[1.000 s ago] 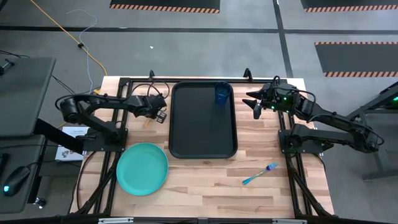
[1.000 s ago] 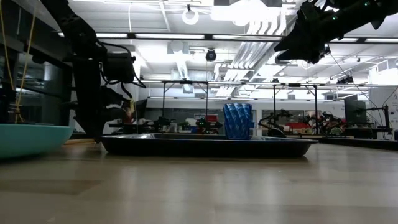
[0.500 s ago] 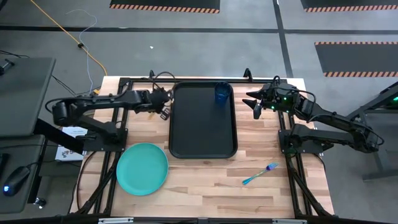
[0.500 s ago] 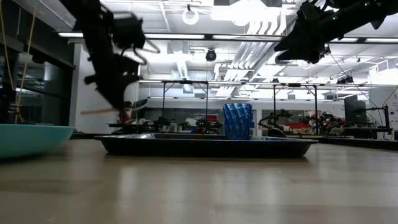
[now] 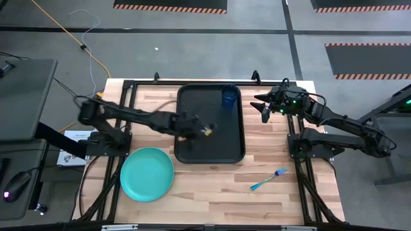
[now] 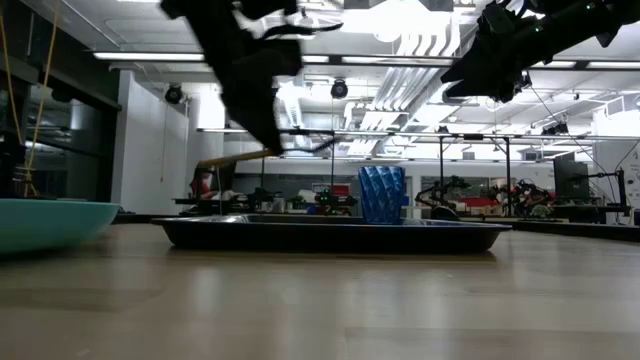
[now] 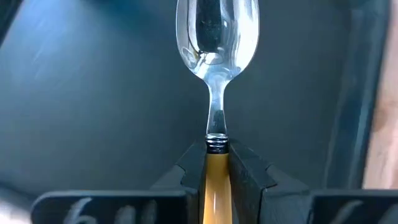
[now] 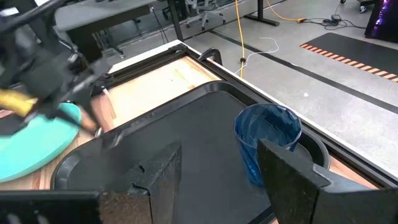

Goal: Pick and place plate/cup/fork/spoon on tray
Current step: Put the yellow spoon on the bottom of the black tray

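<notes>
Left wrist view | left tool (image 7: 217, 177) grips spoon (image 7: 216, 37) above tray (image 7: 93, 106) | right tool (image 8: 217, 168) released

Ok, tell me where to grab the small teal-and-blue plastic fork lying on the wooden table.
Grip the small teal-and-blue plastic fork across its teal handle near the middle, coming straight down from above. It lies flat and diagonal on the bare wooden table, so the fingers should close across the handle's narrow width. The right gripper is nearer.
</notes>
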{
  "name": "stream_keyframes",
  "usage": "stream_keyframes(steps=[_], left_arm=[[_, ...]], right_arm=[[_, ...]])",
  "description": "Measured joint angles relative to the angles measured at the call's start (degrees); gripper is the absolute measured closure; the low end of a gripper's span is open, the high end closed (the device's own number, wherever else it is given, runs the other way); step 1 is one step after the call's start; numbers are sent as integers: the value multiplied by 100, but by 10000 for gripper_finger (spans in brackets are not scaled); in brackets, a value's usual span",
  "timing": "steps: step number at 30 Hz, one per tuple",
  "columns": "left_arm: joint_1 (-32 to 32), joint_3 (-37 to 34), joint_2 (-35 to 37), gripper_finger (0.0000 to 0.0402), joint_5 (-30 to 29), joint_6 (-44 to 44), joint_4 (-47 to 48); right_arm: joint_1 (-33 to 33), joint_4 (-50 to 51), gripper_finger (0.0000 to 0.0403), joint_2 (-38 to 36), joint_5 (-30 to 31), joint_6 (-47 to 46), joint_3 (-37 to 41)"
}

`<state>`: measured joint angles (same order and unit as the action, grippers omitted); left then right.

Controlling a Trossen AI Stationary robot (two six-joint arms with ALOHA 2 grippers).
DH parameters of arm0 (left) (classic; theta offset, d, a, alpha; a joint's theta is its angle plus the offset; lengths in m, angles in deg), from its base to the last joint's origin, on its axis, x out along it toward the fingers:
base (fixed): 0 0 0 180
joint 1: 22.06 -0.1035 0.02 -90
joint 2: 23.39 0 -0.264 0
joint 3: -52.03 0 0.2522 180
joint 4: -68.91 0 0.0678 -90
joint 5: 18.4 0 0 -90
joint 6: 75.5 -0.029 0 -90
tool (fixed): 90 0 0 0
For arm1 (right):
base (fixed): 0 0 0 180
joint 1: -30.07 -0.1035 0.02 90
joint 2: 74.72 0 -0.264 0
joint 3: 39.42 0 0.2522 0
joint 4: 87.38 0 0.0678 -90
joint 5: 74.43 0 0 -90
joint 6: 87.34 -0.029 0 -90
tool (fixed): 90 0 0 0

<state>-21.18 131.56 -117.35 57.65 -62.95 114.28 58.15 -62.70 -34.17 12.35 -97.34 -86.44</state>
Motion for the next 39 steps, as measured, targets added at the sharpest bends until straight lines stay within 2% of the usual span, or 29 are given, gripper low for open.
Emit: stream_keyframes(steps=[7, 13, 18, 33, 39], left_arm=[[281, 1380, -1582, 363, -5, -1225, 21], [251, 1575, -2244, 362, 123, -1214, 181], [309, 1575, -2375, 362, 447, -1024, 188], [444, 1567, -2375, 361, 496, -976, 143], [444, 1558, -2429, 345, 507, -974, 146]], right_arm=[[2, 37, 203, 1, 0, 0, 0], [-1, 126, 203, 1, 0, 0, 0], [0, 133, 203, 1, 0, 0, 0], [1, 131, 203, -1, 0, 0, 0], [0, 131, 203, 0, 0, -2, 0]])
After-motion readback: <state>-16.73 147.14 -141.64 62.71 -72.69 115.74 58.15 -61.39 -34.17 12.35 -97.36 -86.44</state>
